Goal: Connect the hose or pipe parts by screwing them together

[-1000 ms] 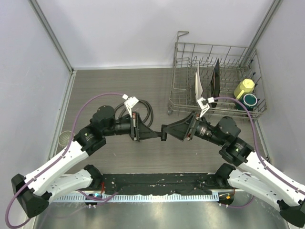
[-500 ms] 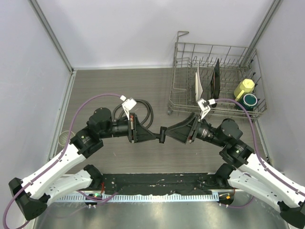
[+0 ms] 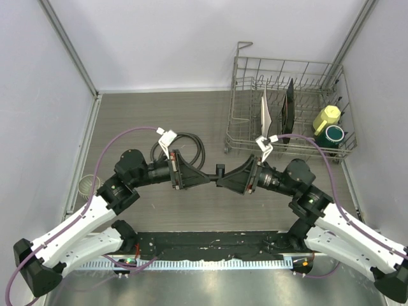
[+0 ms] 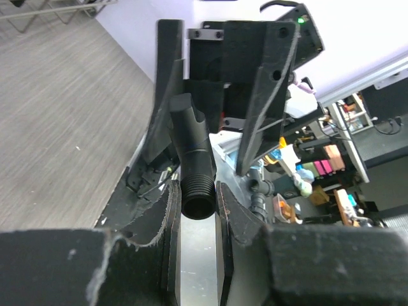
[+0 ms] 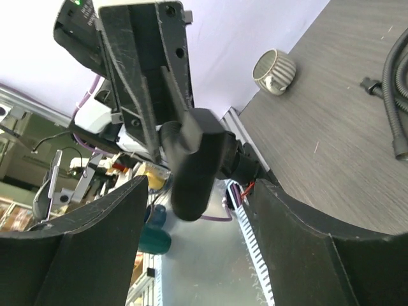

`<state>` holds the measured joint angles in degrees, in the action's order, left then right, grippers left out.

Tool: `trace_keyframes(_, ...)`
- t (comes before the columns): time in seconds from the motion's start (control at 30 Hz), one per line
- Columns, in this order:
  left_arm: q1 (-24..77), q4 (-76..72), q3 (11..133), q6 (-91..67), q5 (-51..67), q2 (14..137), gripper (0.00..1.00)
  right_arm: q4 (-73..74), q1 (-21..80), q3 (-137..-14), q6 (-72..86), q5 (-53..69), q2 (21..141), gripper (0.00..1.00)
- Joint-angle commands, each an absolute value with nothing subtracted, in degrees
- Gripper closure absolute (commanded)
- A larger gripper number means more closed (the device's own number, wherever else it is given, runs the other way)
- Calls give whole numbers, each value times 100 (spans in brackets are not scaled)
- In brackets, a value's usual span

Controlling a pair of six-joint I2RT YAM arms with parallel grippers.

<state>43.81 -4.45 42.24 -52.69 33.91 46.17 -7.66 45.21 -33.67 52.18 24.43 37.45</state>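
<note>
The small black T-shaped fitting [image 3: 218, 171] hangs above the table's middle, and my left gripper [image 3: 208, 178] is shut on it. In the left wrist view its threaded open end [image 4: 196, 190] sits pinched between my two fingers. My right gripper [image 3: 224, 180] faces the left one and stands open. Its fingers [image 4: 266, 89] straddle the fitting's far end without touching it. In the right wrist view the fitting's smooth end [image 5: 194, 172] pokes between my spread right gripper [image 5: 199, 191]. The black hose [image 3: 189, 146] lies coiled on the table behind the left gripper, held by nothing; part of it shows again [image 5: 395, 95] at the right edge.
A wire dish rack [image 3: 242, 127] stands at the back right with two upright plates, a yellow cup [image 3: 326, 118] and a teal cup [image 3: 334, 134]. A small ribbed cup [image 3: 86, 185] sits by the left wall, seen also as the ribbed cup [image 5: 274, 71].
The right gripper has slid left until its fingers reach around the fitting, and its fingers have narrowed somewhat. The left gripper, still holding the fitting, has shifted slightly and lifted its end.
</note>
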Motion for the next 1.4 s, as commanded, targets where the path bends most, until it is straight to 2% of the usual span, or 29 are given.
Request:
trace_keyframes(0.0,4386,-1485,4263,-5643,3779,4614,100,-2240,4544,-3173,5677,3049,4060,30)
trace_keyframes(0.13,4386,-1503,4210,-5643,3814,4614,100,-2311,4544,-3226,5652,3050,4096,39)
trace_keyframes(0.37,4377,-1556,4166,-5704,3990,4649,100,-2372,4544,-3226,5748,2971,4008,46)
trace_keyframes(0.7,4386,-1644,4113,-5731,3973,4667,100,-2496,4544,-3226,5924,2979,4017,52)
trace_keyframes(1.1,4377,-1635,4104,-5713,3744,4561,100,-2883,4544,-2997,6267,3181,4078,55)
trace_keyframes(1.37,4386,-1626,4087,-5722,3788,4518,100,-2935,4544,-3006,6328,3173,4104,62)
